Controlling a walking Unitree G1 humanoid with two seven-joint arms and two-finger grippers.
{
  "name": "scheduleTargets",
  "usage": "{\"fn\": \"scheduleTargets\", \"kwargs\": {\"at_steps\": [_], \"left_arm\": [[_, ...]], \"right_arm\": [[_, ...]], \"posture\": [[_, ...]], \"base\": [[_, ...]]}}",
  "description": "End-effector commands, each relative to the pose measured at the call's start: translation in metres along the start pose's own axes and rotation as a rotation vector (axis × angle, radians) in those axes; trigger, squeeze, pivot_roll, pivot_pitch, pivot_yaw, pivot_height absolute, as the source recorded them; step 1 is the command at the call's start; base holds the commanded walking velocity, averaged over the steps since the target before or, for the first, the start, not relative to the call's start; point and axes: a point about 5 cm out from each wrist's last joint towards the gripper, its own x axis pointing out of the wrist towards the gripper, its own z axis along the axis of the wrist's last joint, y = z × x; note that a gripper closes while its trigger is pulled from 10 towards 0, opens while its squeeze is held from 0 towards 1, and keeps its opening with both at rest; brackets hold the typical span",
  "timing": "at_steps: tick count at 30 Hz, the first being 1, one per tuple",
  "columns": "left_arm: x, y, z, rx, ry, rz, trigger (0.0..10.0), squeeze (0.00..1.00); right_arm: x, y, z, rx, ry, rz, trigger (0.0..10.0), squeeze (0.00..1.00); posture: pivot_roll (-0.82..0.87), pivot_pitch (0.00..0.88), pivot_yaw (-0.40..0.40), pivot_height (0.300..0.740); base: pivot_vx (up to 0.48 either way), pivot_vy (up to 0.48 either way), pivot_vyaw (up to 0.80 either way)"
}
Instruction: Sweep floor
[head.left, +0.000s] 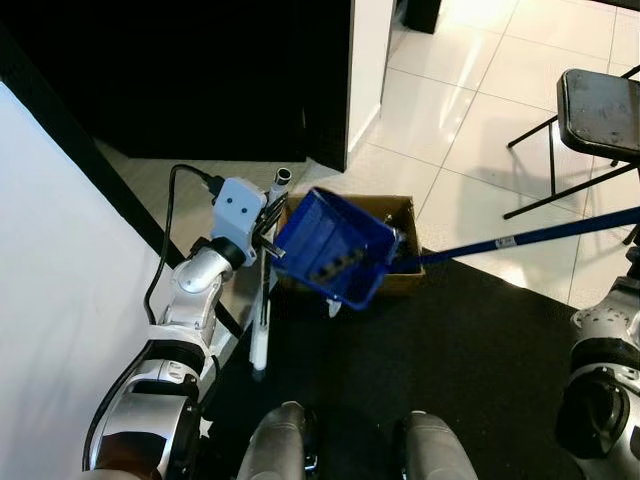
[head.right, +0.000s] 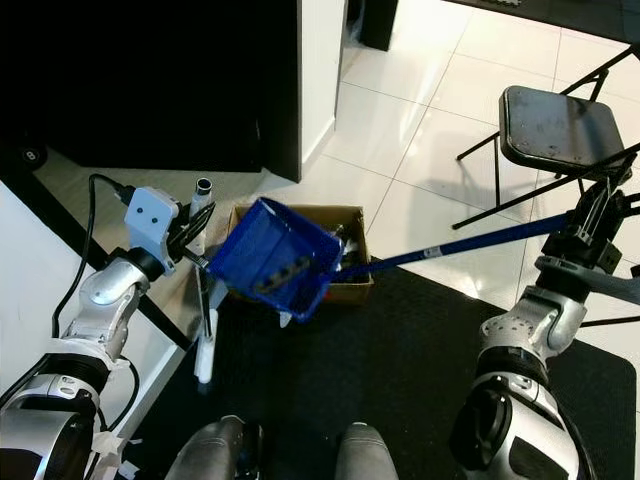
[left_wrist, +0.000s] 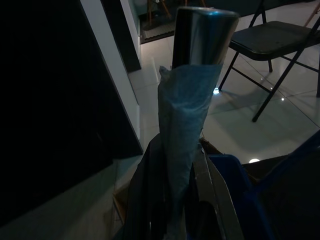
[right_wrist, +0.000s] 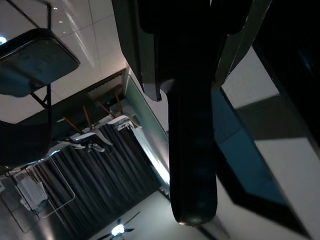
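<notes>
While right gripper clamps dustpan handle, wrist view shows curtains.

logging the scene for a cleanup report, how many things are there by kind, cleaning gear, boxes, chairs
cleaning gear: 2, a blue dustpan on the handle held by the right tool, and a metal broom handle held by the left tool
cardboard boxes: 1, the cardboard box behind the dustpan
chairs: 1, the folding chair
total: 4

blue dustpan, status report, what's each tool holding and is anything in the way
Left tool shut on wrapped metal handle, blue plastic dustpan tipped over brown cardboard box. Right tool shut on long blue pole. Black folding chair beside right arm.
</notes>
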Motion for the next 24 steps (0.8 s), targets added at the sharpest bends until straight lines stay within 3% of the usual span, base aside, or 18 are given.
{"fn": "scheduleTargets", "kwargs": {"at_steps": [1,5,9,15,18,24], "left_arm": [[-0.001,-0.004,-0.001,-0.008,-0.004,0.003,10.0,0.0],[-0.002,-0.004,-0.002,-0.006,-0.001,0.002,10.0,0.0],[-0.004,-0.006,-0.003,-0.006,0.005,0.0,10.0,0.0],[-0.004,-0.008,-0.004,-0.005,0.009,-0.007,10.0,0.0],[-0.003,-0.009,-0.004,-0.004,0.009,-0.017,10.0,0.0],[-0.002,-0.01,-0.003,-0.003,0.006,-0.019,10.0,0.0]], "right_arm": [[0.003,0.0,0.003,-0.049,-0.003,0.019,10.0,0.0],[0.004,-0.005,0.004,-0.069,0.003,-0.044,10.0,0.0],[0.006,-0.012,0.005,-0.215,0.081,-0.087,10.0,0.0],[0.012,-0.018,0.013,-0.291,0.071,-0.123,10.0,0.0],[0.026,-0.019,0.021,-0.407,0.086,-0.138,10.0,0.0],[0.042,-0.011,0.025,-0.451,0.067,-0.137,10.0,0.0]], "posture": [[0.01,0.024,0.03,0.74],[0.01,0.025,0.03,0.74],[0.0,0.023,0.031,0.74],[0.0,0.02,0.036,0.74],[-0.01,0.02,0.038,0.74],[-0.01,0.022,0.036,0.74]], "base": [[0.0,0.0,0.0],[0.0,0.0,0.0],[0.0,0.0,0.0],[0.0,0.0,0.0],[0.0,0.0,0.0],[0.0,0.0,0.0]]}}
